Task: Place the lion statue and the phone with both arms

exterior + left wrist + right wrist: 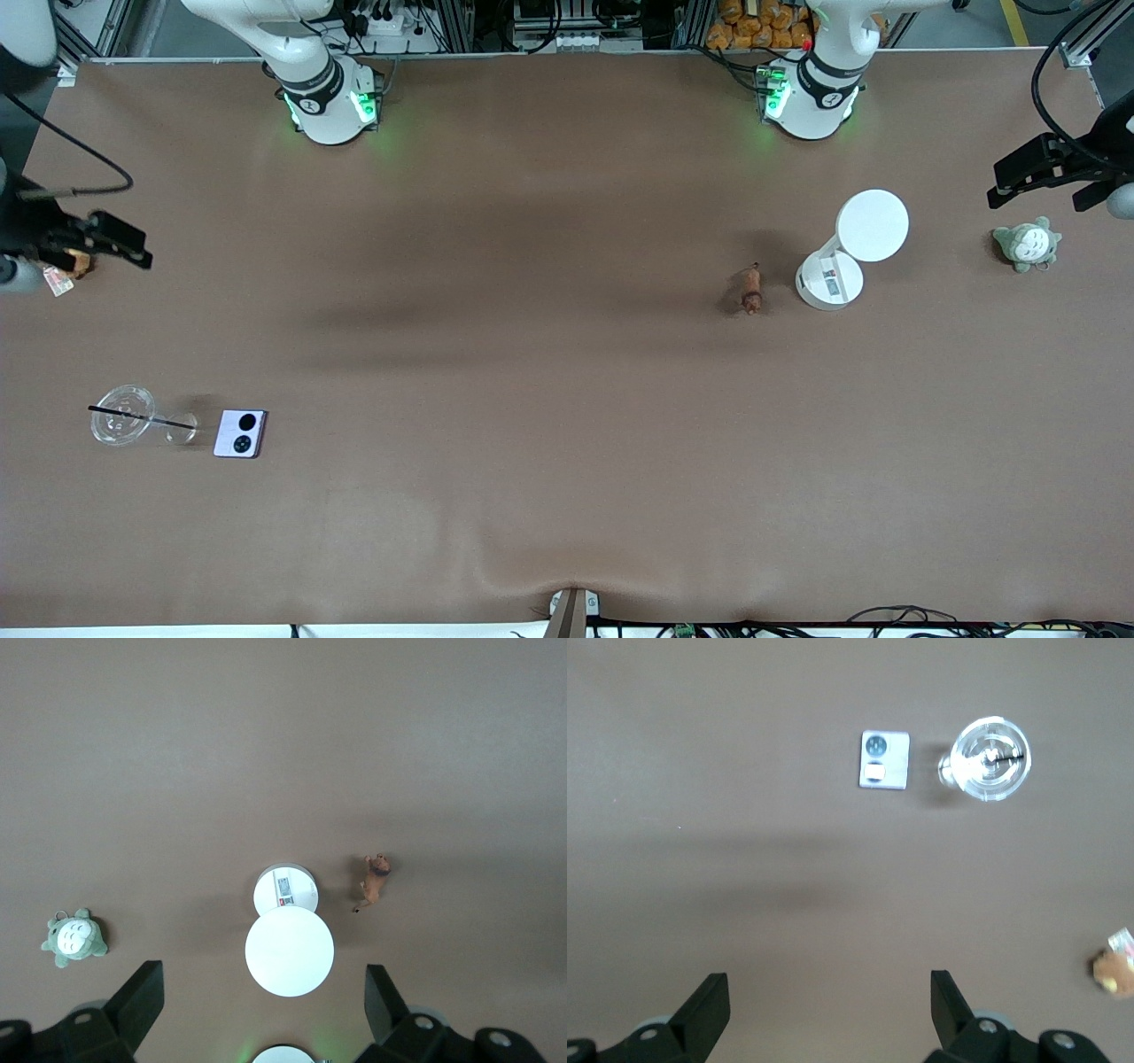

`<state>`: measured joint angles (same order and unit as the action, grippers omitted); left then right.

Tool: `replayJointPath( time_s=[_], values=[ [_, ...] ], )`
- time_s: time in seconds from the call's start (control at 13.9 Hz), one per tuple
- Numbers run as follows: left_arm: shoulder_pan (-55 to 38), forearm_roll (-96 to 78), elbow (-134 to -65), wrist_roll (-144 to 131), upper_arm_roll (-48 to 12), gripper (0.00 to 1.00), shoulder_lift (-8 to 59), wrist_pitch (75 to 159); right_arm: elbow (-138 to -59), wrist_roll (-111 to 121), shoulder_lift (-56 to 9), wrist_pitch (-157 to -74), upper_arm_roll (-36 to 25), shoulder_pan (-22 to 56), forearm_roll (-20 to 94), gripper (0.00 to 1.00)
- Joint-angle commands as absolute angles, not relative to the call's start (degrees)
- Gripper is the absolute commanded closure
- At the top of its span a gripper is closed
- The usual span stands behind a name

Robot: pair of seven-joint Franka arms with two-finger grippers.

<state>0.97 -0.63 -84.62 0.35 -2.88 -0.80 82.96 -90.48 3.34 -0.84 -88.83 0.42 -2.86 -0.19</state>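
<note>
The lion statue (751,291), tiny and reddish-brown, lies on the brown table beside a white stand; it also shows in the left wrist view (376,881). The lavender phone (241,433) lies flat toward the right arm's end of the table, beside a clear glass; it also shows in the right wrist view (884,760). My left gripper (1019,177) is up over the left arm's end of the table, open and empty (263,1001). My right gripper (120,246) is up over the right arm's end, open and empty (829,1005).
A white stand with a round disc top (850,252) stands next to the lion. A grey-green plush (1026,245) lies near the left arm's end. A clear glass with a black straw (122,426) lies by the phone. A brown plush with a tag (1116,970) lies under the right gripper.
</note>
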Motion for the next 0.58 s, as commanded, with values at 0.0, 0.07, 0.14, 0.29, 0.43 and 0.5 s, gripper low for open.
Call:
replayJointPath(
  time_s=[0.0, 0.07, 0.14, 0.29, 0.43, 0.5],
  values=[
    [1.1, -0.1, -84.0, 0.3, -3.1, 0.00, -0.7, 82.1, -86.8, 1.0, 0.3, -83.4, 3.3, -5.8, 0.0, 0.00],
    [1.1, -0.1, -84.0, 0.3, -3.1, 0.00, -0.6, 82.1, -86.8, 1.0, 1.0, -83.2, 3.0, -5.5, 0.0, 0.00],
    [1.1, -0.1, -84.0, 0.4, -3.1, 0.00, -0.7, 82.1, -86.8, 1.0, 1.4, -83.2, 2.7, -5.5, 0.0, 0.00],
    [1.1, -0.1, -84.0, 0.4, -3.1, 0.00, -0.6, 82.1, -86.7, 1.0, 1.6, -83.5, 2.8, -5.7, 0.3, 0.00],
    [1.1, -0.1, -84.0, 0.4, -3.1, 0.00, -0.7, 82.1, -86.7, 1.1, 1.6, -83.5, 2.7, -5.9, 1.9, 0.00],
    [1.0, -0.1, -84.0, 0.4, -3.1, 0.00, -0.7, 82.1, -86.7, 1.1, 1.6, -83.5, 2.6, -6.0, 2.0, 0.00]
  ],
)
